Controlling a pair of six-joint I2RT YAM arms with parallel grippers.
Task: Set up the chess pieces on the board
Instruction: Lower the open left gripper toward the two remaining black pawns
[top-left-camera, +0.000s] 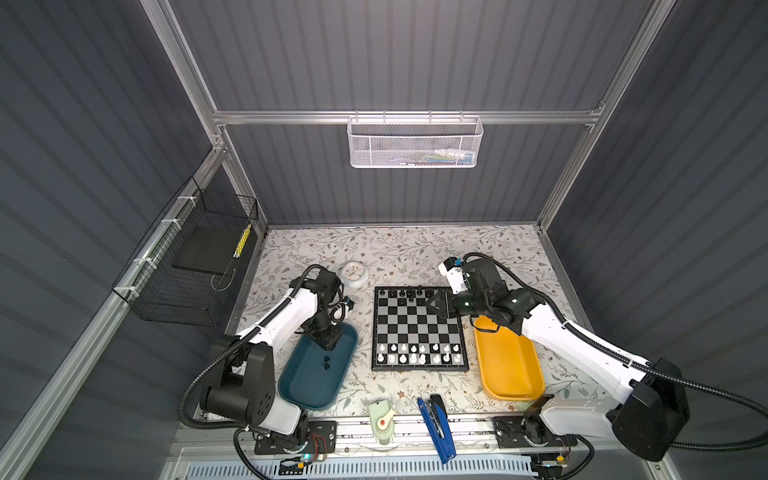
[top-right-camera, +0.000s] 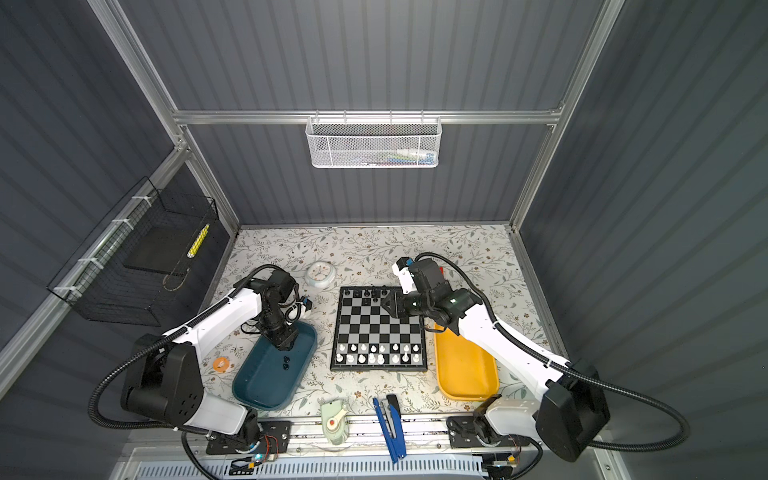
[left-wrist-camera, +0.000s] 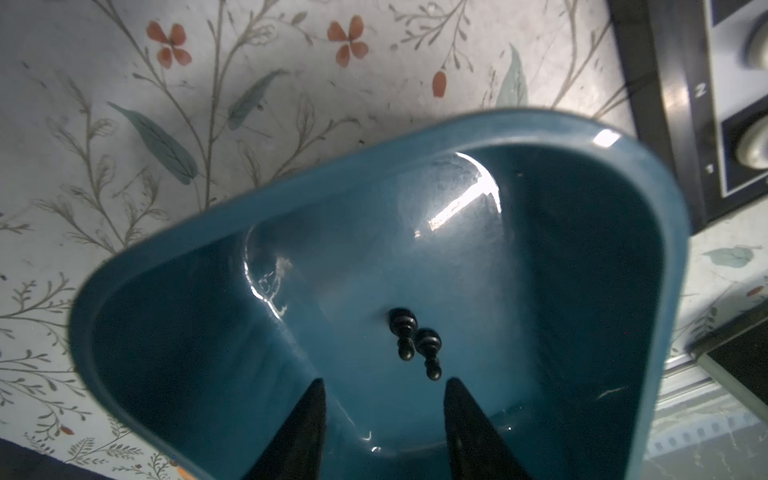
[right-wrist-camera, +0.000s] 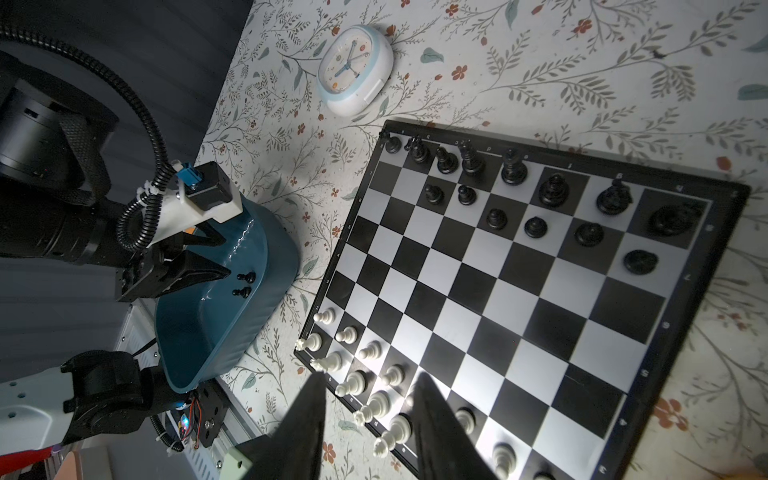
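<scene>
Left gripper (left-wrist-camera: 384, 380): jaws spread, empty, above the teal tray (left-wrist-camera: 166, 332), where two black pawns (left-wrist-camera: 413, 340) lie. Right gripper (right-wrist-camera: 369, 376): jaws spread, empty, over the board (right-wrist-camera: 540, 332). The other chess pieces (right-wrist-camera: 552, 191) stand along its near and far edges.

The teal tray (left-wrist-camera: 419, 133) looks like glossy moulded plastic, with bright glints along its wall. The two black chess pieces (left-wrist-camera: 402, 332) lying in it are smooth, shiny plastic. The board (right-wrist-camera: 536, 266) has a satin sheen on its silver-grey squares and a smooth black rim. The table (top-left-camera: 415, 249) has a matt floral covering, possibly paper or vinyl. The yellow tray (top-left-camera: 509, 365) near the table's right edge looks like smooth, duller plastic.
</scene>
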